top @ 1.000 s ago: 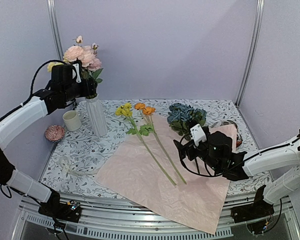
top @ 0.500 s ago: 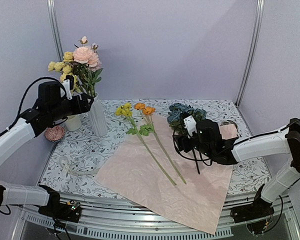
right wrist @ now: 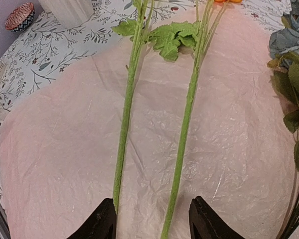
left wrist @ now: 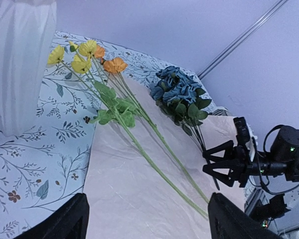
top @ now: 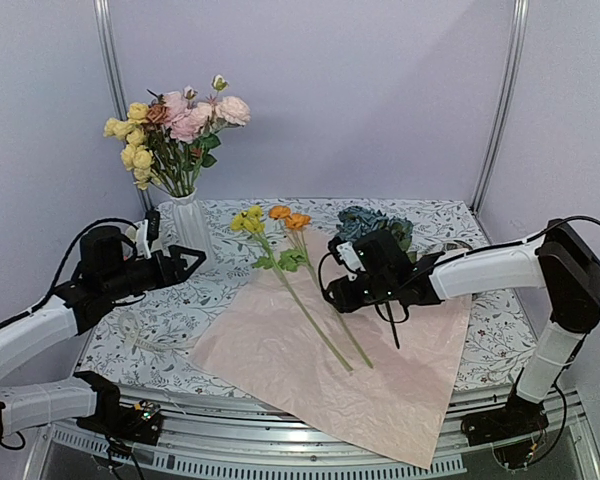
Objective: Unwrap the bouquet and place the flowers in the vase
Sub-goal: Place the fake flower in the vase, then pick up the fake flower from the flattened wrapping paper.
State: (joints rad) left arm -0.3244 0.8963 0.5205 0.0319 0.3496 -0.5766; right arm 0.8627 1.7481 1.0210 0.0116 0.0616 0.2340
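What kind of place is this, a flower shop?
Probably a robot test booth, not a shop: a left arm and right arm mounted at a table, plain lilac walls, one vase of flowers.

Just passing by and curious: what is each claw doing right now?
Left gripper: open, holding nothing.
Right gripper: open, straddling a green flower stem, not clamped on it.

Surface (top: pixel 450 215): flat top covered in a white cloth with a grey leaf print.
Vase (top: pixel 192 235): white, ribbed, upright at the back left.
Wrapping paper (top: pixel 310 390): pink crinkled sheet spread flat, its near corner past the front edge.
Yellow stem (top: pixel 246 220), orange stem (top: pixel 290 217): lying on the paper, heads over the cloth.
Blue-teal cluster (top: pixel 365 225): at the paper's far edge.
Small bowl (right wrist: pixel 21 15): patterned, far left.
Pale strip (top: pixel 140 332): front left, kind unclear.
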